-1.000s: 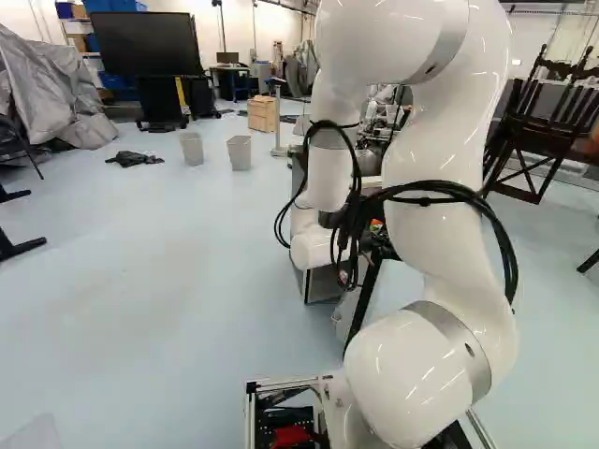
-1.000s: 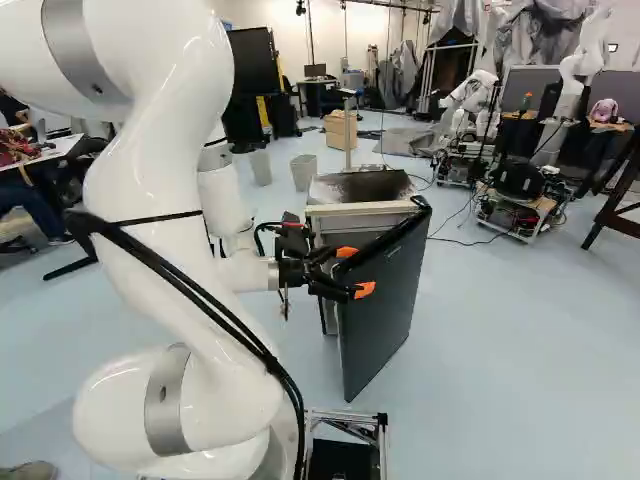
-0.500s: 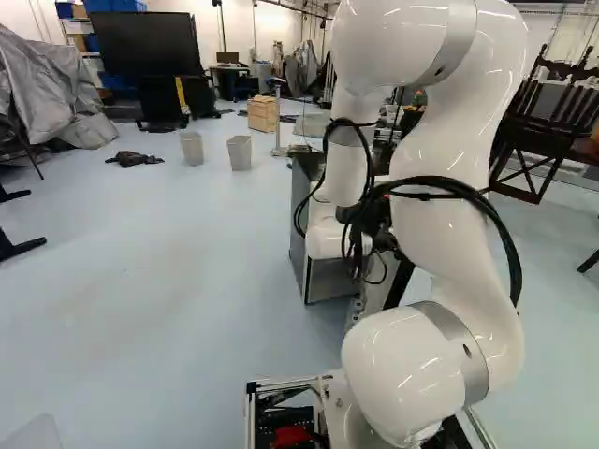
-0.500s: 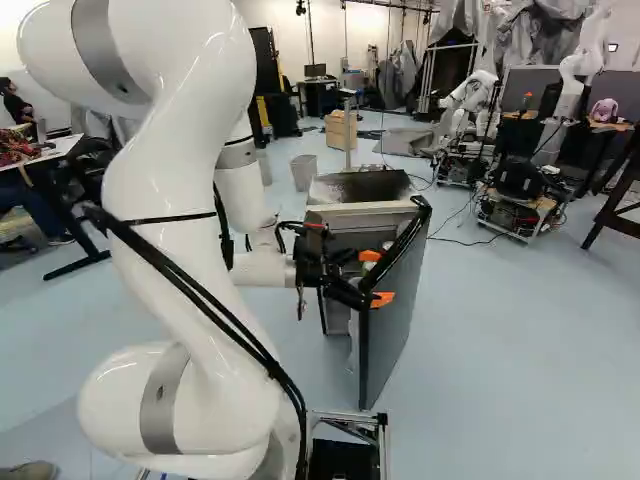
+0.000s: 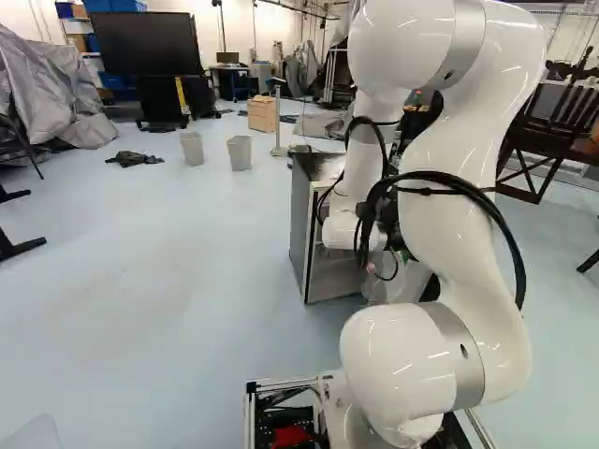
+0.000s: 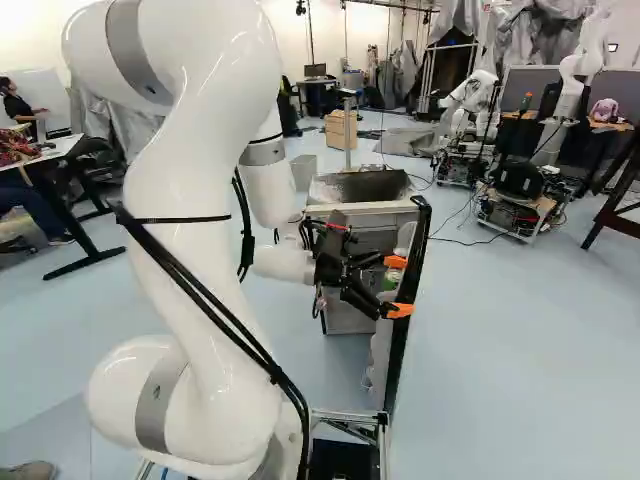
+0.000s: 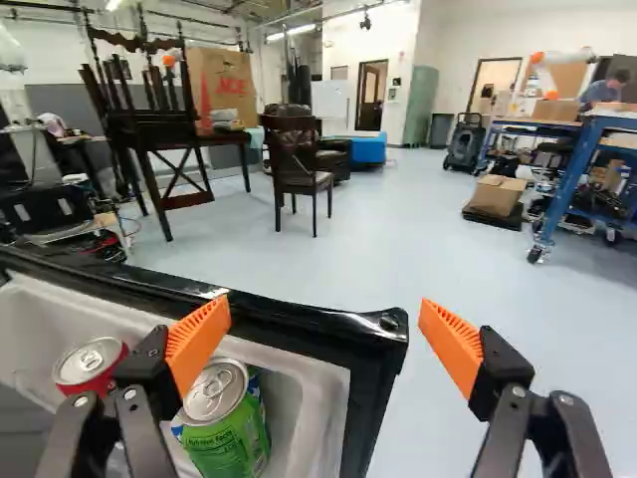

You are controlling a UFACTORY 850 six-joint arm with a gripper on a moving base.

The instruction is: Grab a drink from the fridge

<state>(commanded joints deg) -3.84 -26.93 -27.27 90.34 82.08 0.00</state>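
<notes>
In the right base view my gripper (image 6: 398, 286) is at the inner side of the opened fridge door (image 6: 397, 345), in front of the fridge (image 6: 365, 208). The wrist view shows the gripper (image 7: 323, 324) open, holding nothing. One finger is over the door's inner shelf, the other out past the door's corner; contact is unclear. A green can (image 7: 227, 428) stands on that shelf, partly behind the first finger. Beside it is a red can (image 7: 90, 366). In the left base view the arm covers part of the fridge (image 5: 301, 224) and hides the gripper.
Two grey bins (image 5: 240, 152) and a wooden cabinet (image 5: 263, 114) stand beyond the fridge. Another robot (image 6: 472, 100) is behind it to the right. Past the door, the wrist view shows a dark chair (image 7: 297, 159), a cardboard box (image 7: 495, 195) and a blue workbench (image 7: 572, 169).
The door has swung further open, its inner side now facing the arm. My arm has shifted right in both base views, its gripper moving along with the door and staying open.
</notes>
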